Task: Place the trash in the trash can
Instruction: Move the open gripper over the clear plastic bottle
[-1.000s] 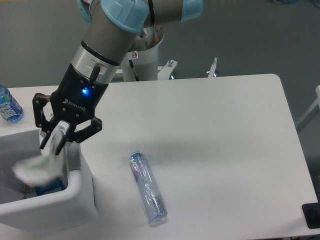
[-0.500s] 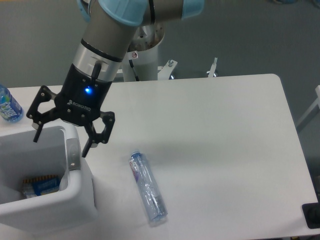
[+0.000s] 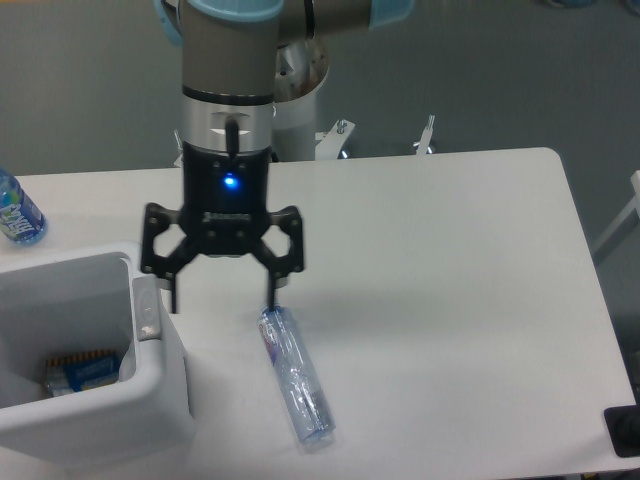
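A blue-labelled water bottle (image 3: 17,212) stands at the white table's (image 3: 450,260) far left edge.

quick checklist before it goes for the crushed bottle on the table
1. Gripper open: ok, fingers spread wide.
2. Gripper empty: ok, nothing held between the fingers.
3. Crushed bottle reachable: ok, it lies flat on the table, nothing on top of it.
4. Gripper centred over the bottle: not ok, one fingertip sits near the bottle's upper end, the other is off to the side by the bin.
5. Trash can open for the drop: ok, no lid on it.
6. Gripper height above the table: cannot tell.
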Robot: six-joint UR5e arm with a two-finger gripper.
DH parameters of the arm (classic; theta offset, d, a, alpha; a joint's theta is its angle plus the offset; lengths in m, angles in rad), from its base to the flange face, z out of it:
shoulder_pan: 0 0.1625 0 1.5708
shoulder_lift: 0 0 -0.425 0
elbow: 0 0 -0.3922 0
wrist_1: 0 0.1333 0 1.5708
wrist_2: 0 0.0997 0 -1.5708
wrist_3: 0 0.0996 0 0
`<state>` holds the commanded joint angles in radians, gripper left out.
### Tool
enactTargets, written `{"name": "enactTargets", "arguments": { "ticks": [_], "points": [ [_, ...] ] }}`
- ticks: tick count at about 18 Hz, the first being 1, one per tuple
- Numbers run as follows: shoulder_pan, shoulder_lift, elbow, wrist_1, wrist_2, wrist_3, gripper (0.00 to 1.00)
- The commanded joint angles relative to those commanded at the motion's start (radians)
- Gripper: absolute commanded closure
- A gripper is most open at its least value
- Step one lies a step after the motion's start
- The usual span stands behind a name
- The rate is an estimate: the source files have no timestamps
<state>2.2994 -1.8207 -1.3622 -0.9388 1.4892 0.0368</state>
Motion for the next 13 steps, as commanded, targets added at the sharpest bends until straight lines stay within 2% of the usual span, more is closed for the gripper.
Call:
{"name": "enactTargets", "arguments": {
  "ticks": [3,13],
  "points": [
    [0.0,-0.035,-0.002,0.0,0.085,-0.009,0.0],
    [0.032,-0.175,-0.02,0.002,-0.015,-0.032,0.0]
  ]
}}
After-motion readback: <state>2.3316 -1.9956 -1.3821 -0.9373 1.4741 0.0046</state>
